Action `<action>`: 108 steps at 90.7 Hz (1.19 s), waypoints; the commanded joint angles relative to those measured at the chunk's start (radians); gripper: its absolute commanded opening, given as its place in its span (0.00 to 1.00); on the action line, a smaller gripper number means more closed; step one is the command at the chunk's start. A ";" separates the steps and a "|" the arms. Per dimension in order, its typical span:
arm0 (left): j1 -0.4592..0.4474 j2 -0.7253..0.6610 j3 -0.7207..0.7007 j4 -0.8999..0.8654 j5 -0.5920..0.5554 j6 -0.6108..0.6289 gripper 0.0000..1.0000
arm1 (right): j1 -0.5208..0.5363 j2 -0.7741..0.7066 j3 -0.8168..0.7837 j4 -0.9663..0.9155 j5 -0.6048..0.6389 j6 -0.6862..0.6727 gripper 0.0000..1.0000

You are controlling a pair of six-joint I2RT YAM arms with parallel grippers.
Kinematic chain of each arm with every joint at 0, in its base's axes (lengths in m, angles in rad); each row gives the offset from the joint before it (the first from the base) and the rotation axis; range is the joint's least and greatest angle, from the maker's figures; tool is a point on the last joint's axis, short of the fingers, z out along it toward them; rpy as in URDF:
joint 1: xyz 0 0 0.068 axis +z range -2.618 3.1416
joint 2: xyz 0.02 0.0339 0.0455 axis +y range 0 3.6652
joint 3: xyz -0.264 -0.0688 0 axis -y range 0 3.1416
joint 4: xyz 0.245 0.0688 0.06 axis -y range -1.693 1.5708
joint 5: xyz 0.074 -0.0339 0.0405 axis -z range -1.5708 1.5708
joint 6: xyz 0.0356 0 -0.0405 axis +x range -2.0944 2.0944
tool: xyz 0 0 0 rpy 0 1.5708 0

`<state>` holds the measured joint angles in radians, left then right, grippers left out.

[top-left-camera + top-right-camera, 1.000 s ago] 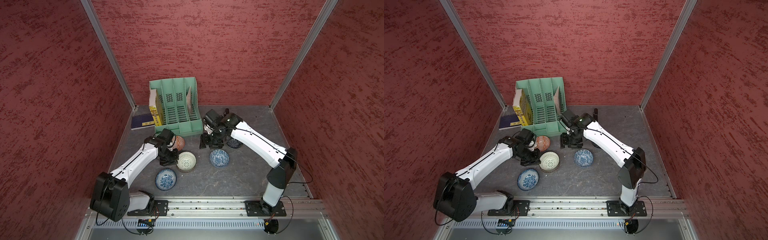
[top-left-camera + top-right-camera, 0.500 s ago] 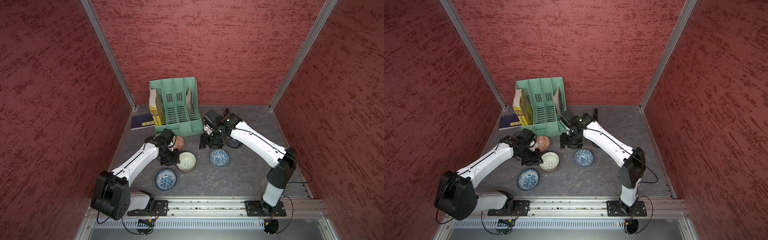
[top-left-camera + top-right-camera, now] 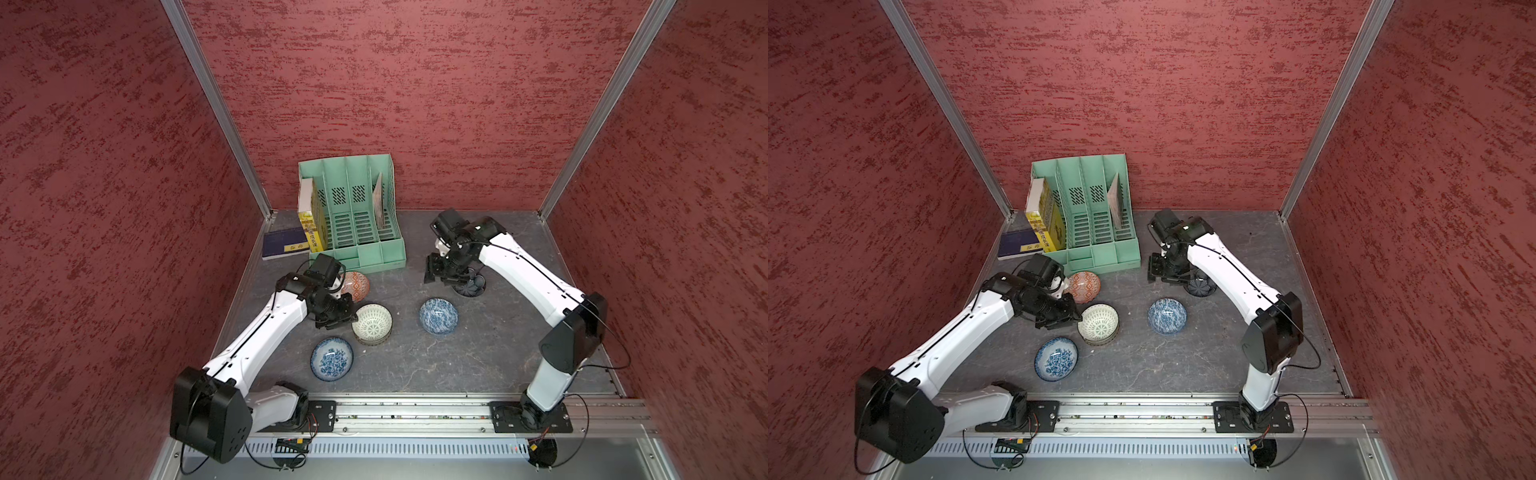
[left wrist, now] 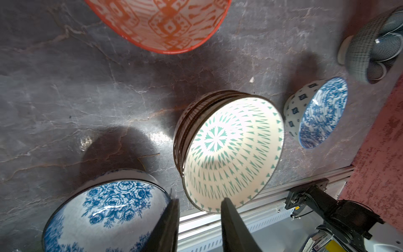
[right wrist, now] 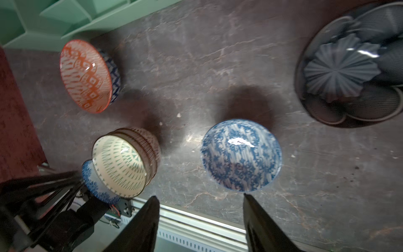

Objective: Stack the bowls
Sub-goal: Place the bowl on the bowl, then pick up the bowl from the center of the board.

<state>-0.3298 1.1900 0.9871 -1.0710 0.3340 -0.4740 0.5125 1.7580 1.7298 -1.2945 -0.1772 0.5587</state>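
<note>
- Nearest the rail: rose-print blue bowl (image 3: 331, 358) sits loose and upright on the table (image 3: 415, 374). Not stacked yet.
- Just behind it is the stack (image 3: 372, 330), with the green lattice bowl (image 4: 231, 150) nested on top and the striped bowl (image 5: 148, 141) under it. More rims show below the green one in the left wrist view, but I can't count the layers. It seats level enough, with no obvious tilt.
- Left gripper (image 4: 200, 199) is at the stack's rim with its jaws partly spread and a clear gap between them. It pinches nothing that I can see, so this looks like a finished placement.
- Level with the stack, well apart toward the right arm: blue swirl bowl (image 3: 438, 316), loose and upright.
- Further back, just in front of the green file rack (image 3: 357, 241): orange bowl (image 3: 356, 286), loose, close to the left wrist.
- Back on the right arm's side: dark petal bowl (image 5: 349, 72), loose on the table.
- Right gripper (image 5: 199, 196) hangs just beside it with jaws spread wide and empty. The top views partly hide that bowl, but there's no contact.
- Status, my read: a partial stack is built and four bowls are left, namely rose-print, swirl, orange and petal.
- The petal bowl's smooth, round rim should nest fine, so it needn't be put on last.
</note>
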 commanded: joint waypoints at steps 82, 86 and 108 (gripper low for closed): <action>0.072 -0.059 -0.006 -0.012 -0.019 0.035 0.38 | -0.411 0.123 -0.284 0.252 0.022 -0.054 0.42; 0.074 -0.058 -0.007 -0.010 -0.020 0.035 0.38 | -0.415 0.131 -0.292 0.262 0.020 -0.054 0.42; 0.080 -0.055 -0.011 -0.005 -0.020 0.037 0.38 | -0.428 0.158 -0.334 0.306 0.005 -0.062 0.33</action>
<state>-0.2619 1.1450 0.9890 -1.0908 0.3302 -0.4545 0.0978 1.8980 1.4174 -1.0317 -0.1566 0.5072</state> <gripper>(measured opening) 0.379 0.350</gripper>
